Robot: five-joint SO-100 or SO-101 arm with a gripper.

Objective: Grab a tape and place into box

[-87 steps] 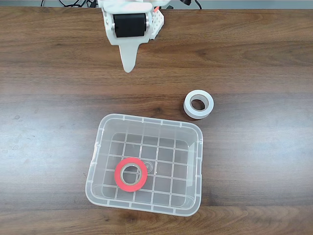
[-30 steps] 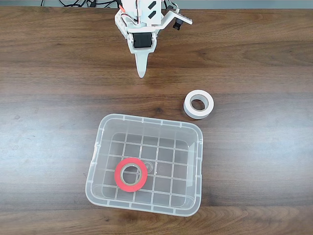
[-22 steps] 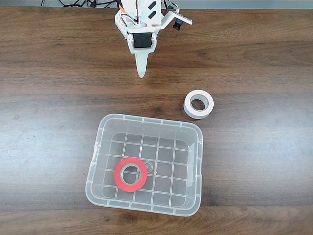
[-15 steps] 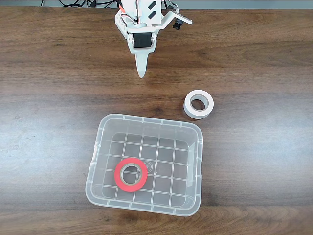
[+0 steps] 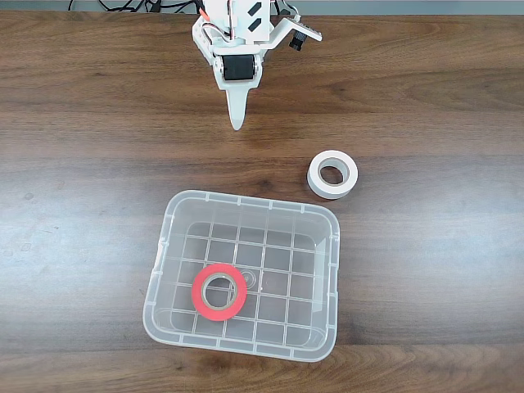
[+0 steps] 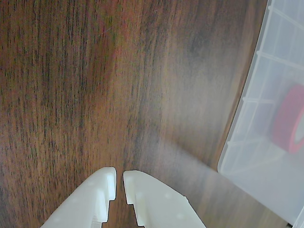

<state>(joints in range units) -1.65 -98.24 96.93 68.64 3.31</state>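
Fixed view, tape (image 5: pixel 219 291) inside box (image 5: pixel 164 237), gripper (image 5: pixel 237 124) well apart

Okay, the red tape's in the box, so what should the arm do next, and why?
Probably nothing more than stay parked. The red tape lies flat on the box floor, and the tool sits shut and empty over bare table at the far edge, well away from the white tape.

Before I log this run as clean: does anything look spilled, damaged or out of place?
Nothing stands out. The red tape lies flat inside the box, which sits squarely on the table. A white tape roll rests outside it, undamaged. The gripper hangs empty, fingers nearly together.
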